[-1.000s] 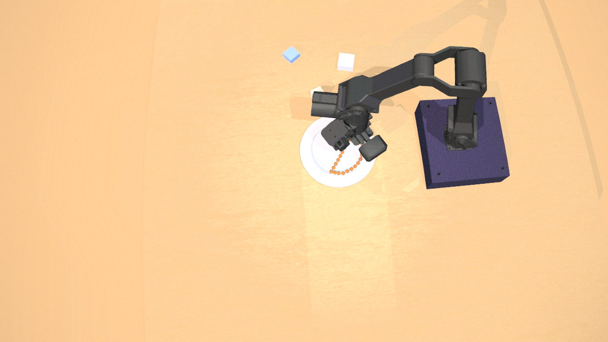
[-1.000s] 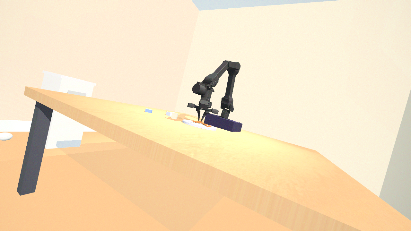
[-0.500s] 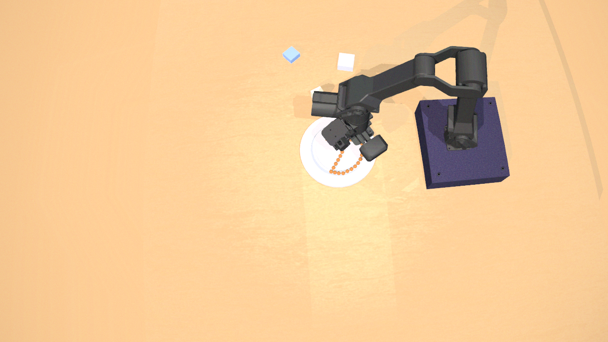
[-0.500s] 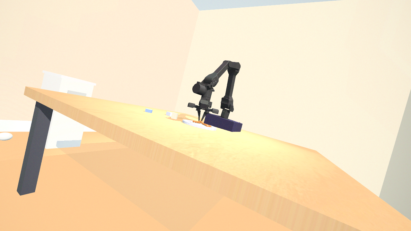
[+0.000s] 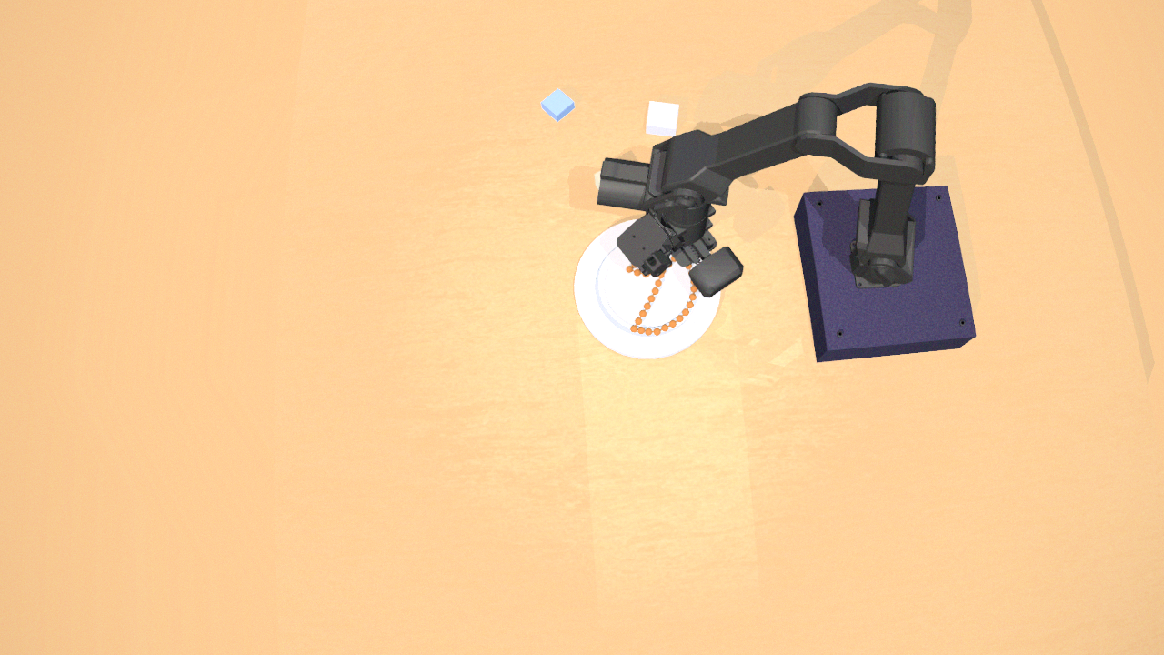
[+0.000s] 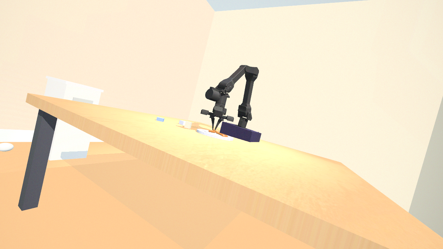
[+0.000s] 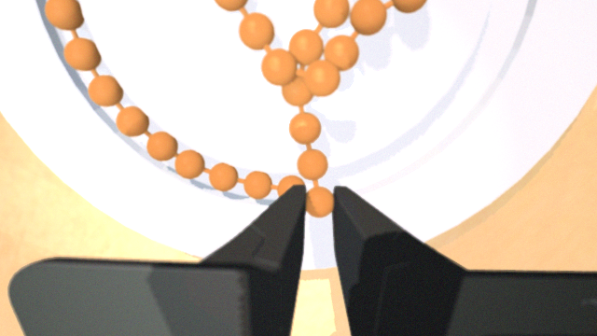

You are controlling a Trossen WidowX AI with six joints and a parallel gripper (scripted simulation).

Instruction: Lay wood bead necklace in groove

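The orange bead necklace (image 5: 657,331) (image 6: 223,135) (image 7: 189,163) lies on the round white board (image 5: 591,313) (image 6: 202,133) (image 7: 513,140). In the wrist view, one run of beads follows the groove on the left up to my fingers. From there a short strand crosses inward to a bunched junction, where strands branch up left and up right, inside the ring. The groove's right side there is bare. My gripper (image 7: 320,192) (image 6: 214,130) is shut on one bead at the far right side of the board, at groove height or just above. In the top view the arm hides my fingertips and some beads.
A blue block (image 5: 557,103) (image 6: 160,119) and a white block (image 5: 663,115) (image 6: 181,122) lie beyond the board. A cream block (image 6: 187,124) is nearer, mostly hidden under the arm in the top view. The dark purple base (image 5: 895,317) (image 6: 240,131) stands right of the board.
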